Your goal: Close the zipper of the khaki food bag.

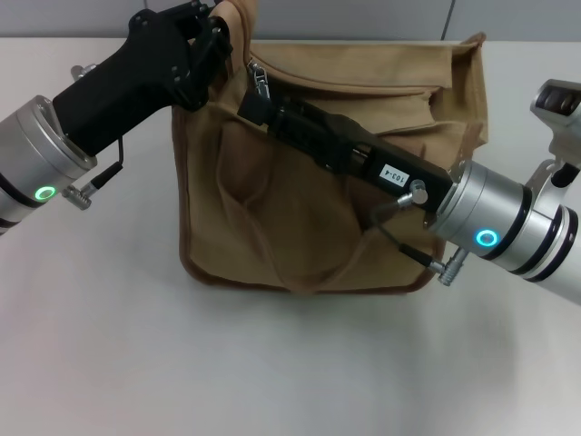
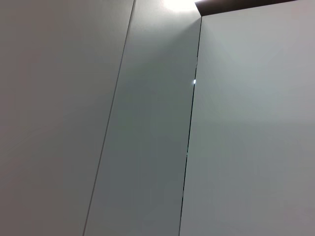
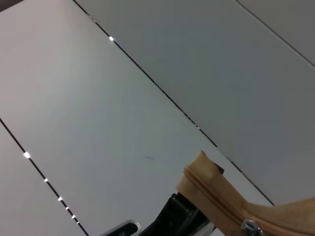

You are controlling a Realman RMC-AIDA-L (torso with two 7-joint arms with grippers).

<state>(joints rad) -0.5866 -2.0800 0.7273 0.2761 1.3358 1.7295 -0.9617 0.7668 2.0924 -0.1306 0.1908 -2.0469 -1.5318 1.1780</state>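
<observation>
The khaki food bag [image 1: 300, 218] stands on the white table, its two loop handles hanging down the front. My left gripper [image 1: 216, 41] is at the bag's top left corner, shut on the fabric there and holding it up. My right gripper [image 1: 254, 102] reaches across the bag's front to the left end of the top, closing at the base of the zipper's silver pull tab [image 1: 259, 80]. The right wrist view shows the tan zipper end [image 3: 211, 196], the pull tab [image 3: 250, 227] and part of the black left gripper [image 3: 177, 219]. The left wrist view shows only wall panels.
The white table [image 1: 272, 363] spreads in front of and beside the bag. A grey panelled wall [image 1: 363, 18] is behind it. The right arm's silver forearm [image 1: 508, 218] lies over the bag's right side.
</observation>
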